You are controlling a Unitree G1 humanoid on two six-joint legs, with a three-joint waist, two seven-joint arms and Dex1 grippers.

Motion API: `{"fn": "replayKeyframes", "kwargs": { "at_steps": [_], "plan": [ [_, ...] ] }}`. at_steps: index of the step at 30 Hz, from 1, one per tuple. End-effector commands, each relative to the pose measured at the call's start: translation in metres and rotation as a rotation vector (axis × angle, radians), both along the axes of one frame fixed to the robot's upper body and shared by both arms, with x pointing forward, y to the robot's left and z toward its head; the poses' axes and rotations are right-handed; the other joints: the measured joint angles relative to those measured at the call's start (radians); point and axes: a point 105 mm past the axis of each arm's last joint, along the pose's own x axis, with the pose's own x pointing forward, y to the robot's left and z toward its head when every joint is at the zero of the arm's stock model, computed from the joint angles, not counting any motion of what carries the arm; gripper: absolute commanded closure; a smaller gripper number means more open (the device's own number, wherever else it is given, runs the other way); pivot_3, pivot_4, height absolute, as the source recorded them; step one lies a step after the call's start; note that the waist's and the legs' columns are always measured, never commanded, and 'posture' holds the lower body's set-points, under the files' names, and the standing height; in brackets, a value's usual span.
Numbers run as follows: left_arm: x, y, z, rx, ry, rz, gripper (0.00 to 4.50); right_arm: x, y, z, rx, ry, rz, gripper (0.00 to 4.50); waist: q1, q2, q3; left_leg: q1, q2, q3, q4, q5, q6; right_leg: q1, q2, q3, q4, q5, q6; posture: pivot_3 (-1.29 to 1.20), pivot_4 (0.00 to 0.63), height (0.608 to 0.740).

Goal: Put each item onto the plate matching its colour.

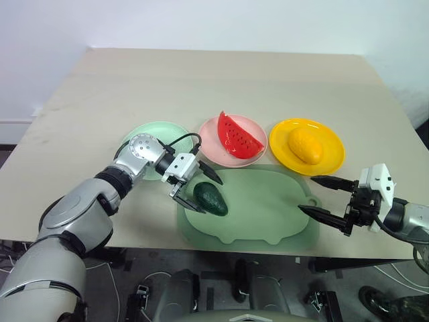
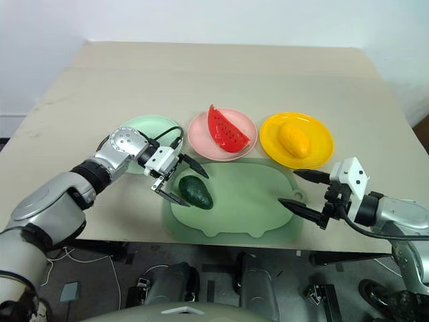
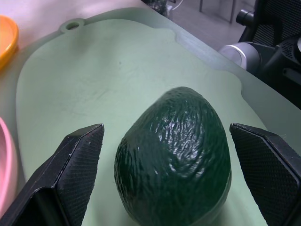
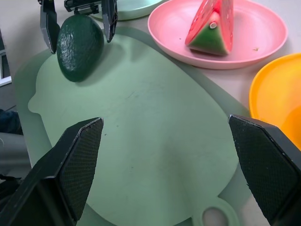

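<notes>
Two fruits are already home: the watermelon wedge (image 1: pixel 238 136) sits on the pink plate (image 1: pixel 209 149) and the mango (image 1: pixel 305 145) on the yellow-orange plate (image 1: pixel 330 159), so it all comes down to the avocado (image 1: pixel 210 199), lying on the big green mat (image 1: pixel 268 215). The left gripper (image 1: pixel 198 190) hangs right at it with its fingers spread wide, one black finger (image 3: pixel 77 165) on each side of the fruit and a visible gap to the skin on both, so nothing is grasped yet. From the claw's point of view the avocado is dead ahead, between the tips, its fat end nearest; the mint green plate (image 1: pixel 149 132) lies back behind the claw, just beside the wrist. To do this well, I'd say slide a touch deeper so the pads meet the widest part of that glossy, rounded body, then close evenly, because a pinch near the tapering end looks likely to squirt it out across the mat. Lift clear of the mat before swinging back to the plate. The right gripper (image 1: pixel 323 196) waits with fingers apart over the mat's right end, empty, well away from the avocado.
</notes>
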Motion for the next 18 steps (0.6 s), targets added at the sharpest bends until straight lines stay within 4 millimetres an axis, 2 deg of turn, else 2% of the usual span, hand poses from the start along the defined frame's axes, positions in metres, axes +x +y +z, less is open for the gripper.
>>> {"fn": "replayKeyframes", "kwargs": {
  "at_steps": [1, 4, 7, 12, 15, 18],
  "plan": [
    [-0.002, 0.001, -0.003, 0.007, 0.011, -0.002, 0.0, -0.002, 0.005, 0.008, 0.012, -0.034, 0.019, 0.02, 0.0, 0.0, 0.0, 0.0, 0.0, 0.0, 0.0, 0.0, 0.0, 0.0, 0.0, 0.0, 0.0, 0.0, 0.0, 0.0, 0.15, 0.736],
    [-0.002, 0.002, -0.004, 0.007, 0.019, 0.003, 0.54, -0.002, 0.006, 0.008, 0.011, -0.034, 0.02, 0.0, 0.0, 0.0, 0.0, 0.0, 0.0, 0.0, 0.0, 0.0, 0.0, 0.0, 0.0, 0.0, 0.0, 0.0, 0.0, 0.0, 0.15, 0.736],
    [0.0, 0.002, -0.002, -0.009, 0.029, 0.021, 1.48, -0.001, 0.006, 0.008, 0.009, -0.035, 0.022, 0.0, 0.0, 0.0, 0.0, 0.0, 0.0, 0.0, 0.0, 0.0, 0.0, 0.0, 0.0, 0.0, 0.0, 0.0, 0.0, 0.0, 0.15, 0.736],
    [0.002, 0.005, 0.002, -0.02, 0.022, 0.034, 1.51, 0.001, 0.008, 0.008, 0.011, -0.036, 0.028, 0.0, 0.0, 0.0, 0.0, 0.0, 0.0, 0.0, 0.0, 0.0, 0.0, 0.0, 0.0, 0.0, 0.0, 0.0, 0.0, 0.0, 0.15, 0.736],
    [0.006, 0.006, 0.018, -0.085, 0.025, 0.064, 1.51, 0.001, 0.009, 0.008, 0.012, -0.035, 0.03, 0.0, 0.0, 0.0, 0.0, 0.0, 0.0, 0.0, 0.0, 0.0, 0.0, 0.0, 0.0, 0.0, 0.0, 0.0, 0.0, 0.0, 0.15, 0.736],
    [0.017, 0.014, 0.045, -0.182, 0.027, 0.139, 1.51, 0.002, 0.01, 0.007, 0.016, -0.03, 0.036, 0.0, 0.0, 0.0, 0.0, 0.0, 0.0, 0.0, 0.0, 0.0, 0.0, 0.0, 0.0, 0.0, 0.0, 0.0, 0.0, 0.0, 0.15, 0.736]
  ]
}}
